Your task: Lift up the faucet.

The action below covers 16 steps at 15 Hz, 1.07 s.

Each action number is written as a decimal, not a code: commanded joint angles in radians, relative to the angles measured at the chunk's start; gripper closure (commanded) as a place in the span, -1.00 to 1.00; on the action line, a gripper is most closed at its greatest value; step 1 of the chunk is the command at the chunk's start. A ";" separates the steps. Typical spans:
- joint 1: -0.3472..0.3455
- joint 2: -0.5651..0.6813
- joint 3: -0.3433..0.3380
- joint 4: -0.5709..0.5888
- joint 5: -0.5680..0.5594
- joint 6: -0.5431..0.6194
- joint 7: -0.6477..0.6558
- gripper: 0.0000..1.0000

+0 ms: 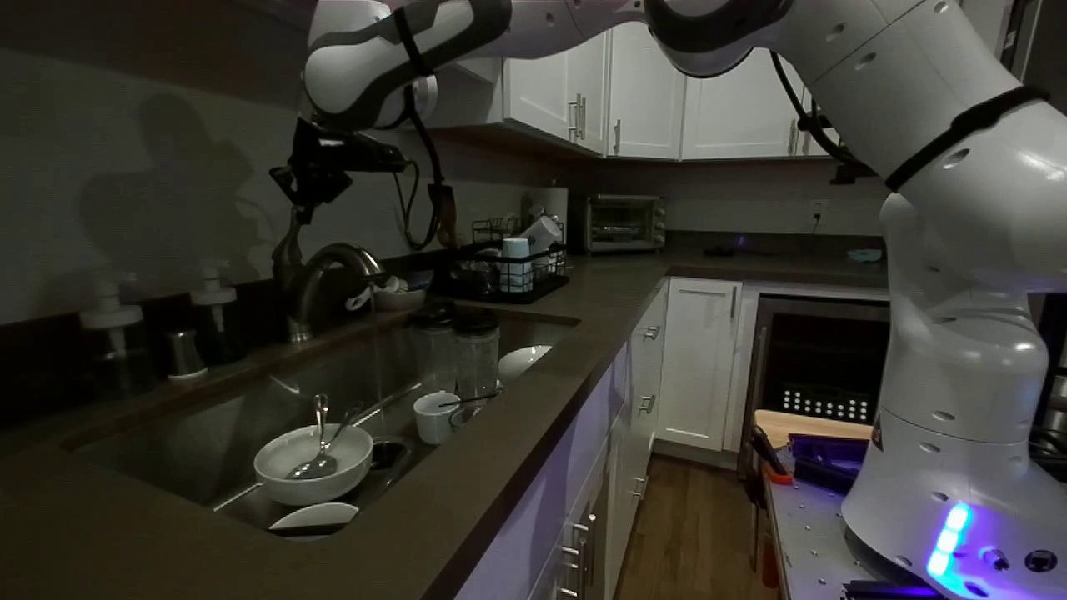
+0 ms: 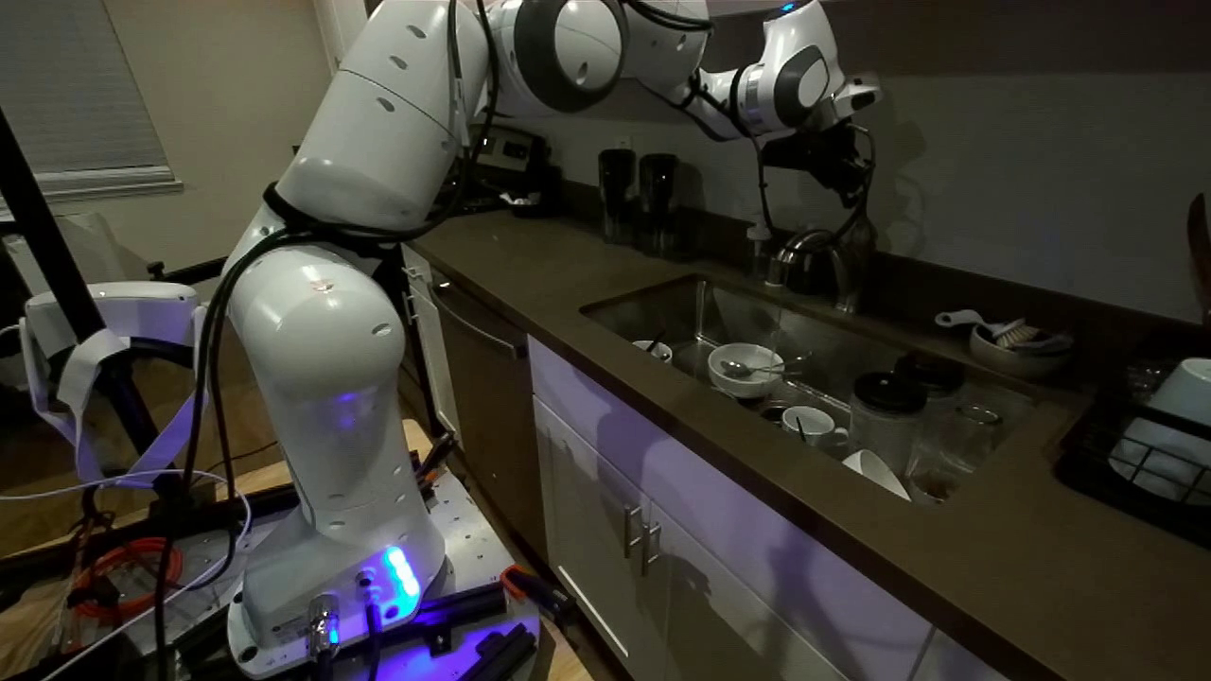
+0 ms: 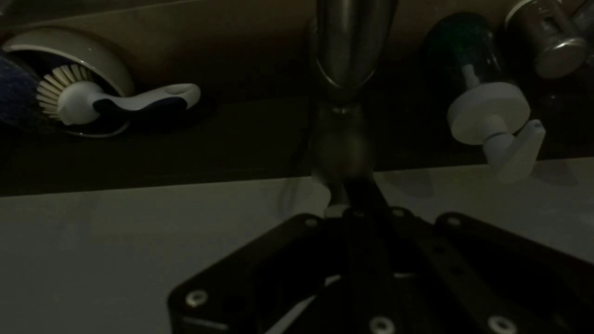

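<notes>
The faucet is dark brushed metal with an arched spout, standing at the back edge of the sink in both exterior views (image 1: 310,287) (image 2: 842,270). It also fills the upper middle of the wrist view (image 3: 352,41). A faint thin stream of water falls from its spout. Its lever handle (image 1: 288,250) points steeply up. My gripper shows above the faucet in both exterior views (image 1: 307,215) (image 2: 847,200), pointing down at the lever's top end. In the dark wrist view its fingertips (image 3: 364,190) look shut together, with the lever (image 3: 338,197) close beside them. Whether they touch is unclear.
The sink (image 1: 208,442) holds a white bowl (image 1: 275,467) with spoons, a white mug (image 1: 432,421) and jars (image 1: 477,362). Pump dispensers (image 1: 111,317) (image 3: 489,111) stand beside the faucet. A brush (image 3: 139,99) lies in a bowl on its other side. A dish rack (image 1: 533,279) stands farther along.
</notes>
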 commanded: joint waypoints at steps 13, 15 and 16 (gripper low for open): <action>0.010 0.049 -0.032 0.065 -0.030 0.068 0.008 1.00; 0.010 0.056 -0.031 0.090 -0.034 0.051 -0.001 1.00; 0.009 0.061 -0.030 0.104 -0.035 0.041 -0.004 1.00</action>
